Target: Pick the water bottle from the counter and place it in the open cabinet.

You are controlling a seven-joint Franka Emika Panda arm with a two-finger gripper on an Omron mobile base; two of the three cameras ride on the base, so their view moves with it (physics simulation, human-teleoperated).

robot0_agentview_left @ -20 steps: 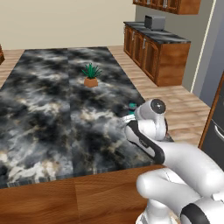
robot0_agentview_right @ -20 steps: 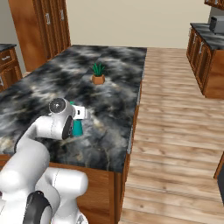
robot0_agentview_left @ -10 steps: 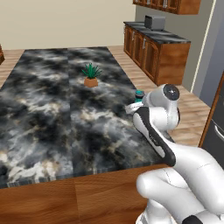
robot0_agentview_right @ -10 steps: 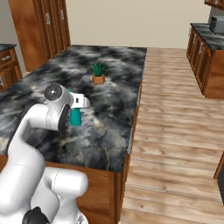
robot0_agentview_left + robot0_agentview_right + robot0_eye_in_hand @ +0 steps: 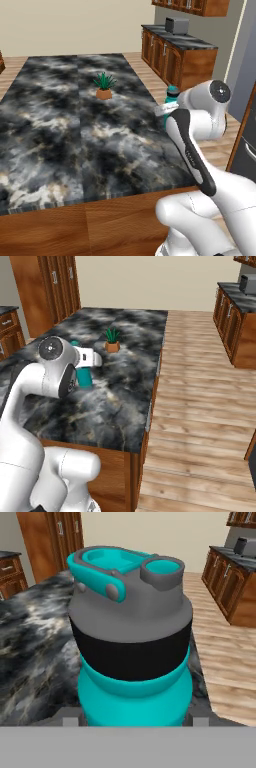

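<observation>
Small potted plant (image 5: 104, 87), toaster (image 5: 177, 25) on far worktop (image 5: 186, 43)

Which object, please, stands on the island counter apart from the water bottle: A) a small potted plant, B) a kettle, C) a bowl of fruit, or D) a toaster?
A: a small potted plant with green leaves in a brown pot stands on the counter, farther from the robot than the water bottle, which the gripper has between its fingers.

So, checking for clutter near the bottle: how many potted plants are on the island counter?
1. The potted plant stands toward the far middle of the counter, apart from the water bottle; the arm may hide more.
</observation>
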